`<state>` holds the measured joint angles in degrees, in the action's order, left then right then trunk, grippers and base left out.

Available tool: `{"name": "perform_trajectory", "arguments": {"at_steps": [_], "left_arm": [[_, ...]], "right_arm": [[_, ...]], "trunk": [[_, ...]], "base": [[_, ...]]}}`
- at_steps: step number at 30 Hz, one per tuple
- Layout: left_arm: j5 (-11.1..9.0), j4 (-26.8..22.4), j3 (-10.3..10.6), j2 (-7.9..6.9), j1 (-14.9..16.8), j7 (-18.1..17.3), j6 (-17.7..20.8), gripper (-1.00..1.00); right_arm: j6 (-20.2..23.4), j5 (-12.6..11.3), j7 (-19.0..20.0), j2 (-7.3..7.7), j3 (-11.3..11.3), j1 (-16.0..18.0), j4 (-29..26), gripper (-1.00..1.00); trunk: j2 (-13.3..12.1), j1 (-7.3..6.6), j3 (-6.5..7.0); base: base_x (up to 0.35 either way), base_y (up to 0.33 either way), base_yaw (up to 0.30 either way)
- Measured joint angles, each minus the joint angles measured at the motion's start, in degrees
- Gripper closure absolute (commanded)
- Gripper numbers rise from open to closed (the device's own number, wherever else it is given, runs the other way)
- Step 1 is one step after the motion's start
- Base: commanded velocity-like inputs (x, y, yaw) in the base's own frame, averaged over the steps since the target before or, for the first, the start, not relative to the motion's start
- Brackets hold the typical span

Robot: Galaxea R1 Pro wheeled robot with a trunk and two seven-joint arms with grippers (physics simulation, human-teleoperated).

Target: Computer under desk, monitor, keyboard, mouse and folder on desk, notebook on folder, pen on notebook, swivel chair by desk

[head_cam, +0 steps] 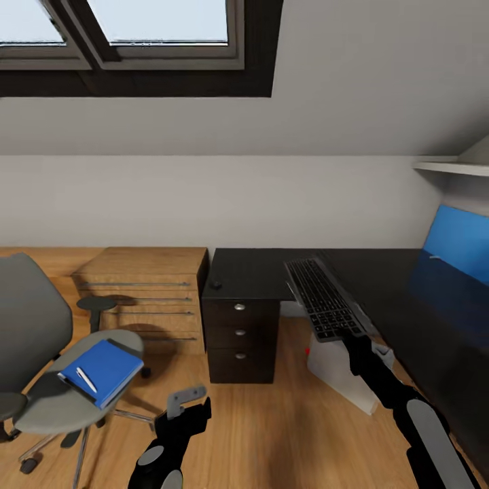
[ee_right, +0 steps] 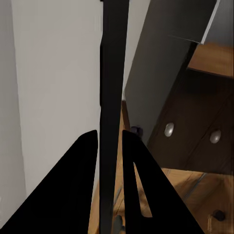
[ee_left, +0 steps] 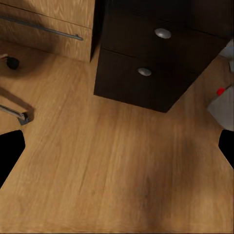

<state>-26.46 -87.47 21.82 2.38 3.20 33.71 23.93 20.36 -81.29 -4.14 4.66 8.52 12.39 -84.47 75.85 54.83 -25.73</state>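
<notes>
1. The right end effector [head_cam: 348, 337] is closed on the near end of the keyboard [head_cam: 322, 299], holding it tilted above the black worktop [head_cam: 421, 319]; the right wrist view shows the keyboard [ee_right: 111, 97] edge-on, pinched between both fingers [ee_right: 73, 185].
2. The left end effector [head_cam: 185, 406] hangs over the wood floor [head_cam: 272, 428] with its jaws spread apart and nothing between them.
3. The blue folder [head_cam: 103, 371] lies on the seat of the swivel chair [head_cam: 41, 367], with the pen [head_cam: 86, 379] on top.
4. The computer [head_cam: 343, 373] stands on the floor beside the dark drawer cabinet [head_cam: 243, 336].
5. The mouse [head_cam: 216, 284] sits on the worktop's left corner.
</notes>
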Motion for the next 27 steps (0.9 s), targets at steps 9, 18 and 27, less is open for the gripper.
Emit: {"name": "perform_trajectory", "arguments": {"at_steps": [9, 18, 27], "left_arm": [[0.0, 0.0, 0.1, 0.0, 0.0, 0.0, 0.0, -1.0], [0.0, 0.0, 0.2, 0.08, 0.0, 0.0, 0.0, -1.0], [0.0, 0.1, 0.2, 0.09, 0.0, 0.1, 0.0, -1.0]], "right_arm": [[-0.1, -0.1, 0.1, 0.0, 0.7, 0.0, 0.6, 1.0], [0.0, -0.1, 0.0, 0.0, 2.1, 0.0, 0.7, 1.0], [0.0, 0.0, 0.1, 0.0, 3.7, 0.0, 2.1, 1.0]], "trunk": [[-3.6, -1.98, 1.62], [-7.2, -3.96, 3.24], [-10.8, -5.93, 4.85]], "base": [[-0.297, -0.231, 0.0], [-0.297, -0.231, 0.0], [-0.297, -0.231, 0.0]]}}
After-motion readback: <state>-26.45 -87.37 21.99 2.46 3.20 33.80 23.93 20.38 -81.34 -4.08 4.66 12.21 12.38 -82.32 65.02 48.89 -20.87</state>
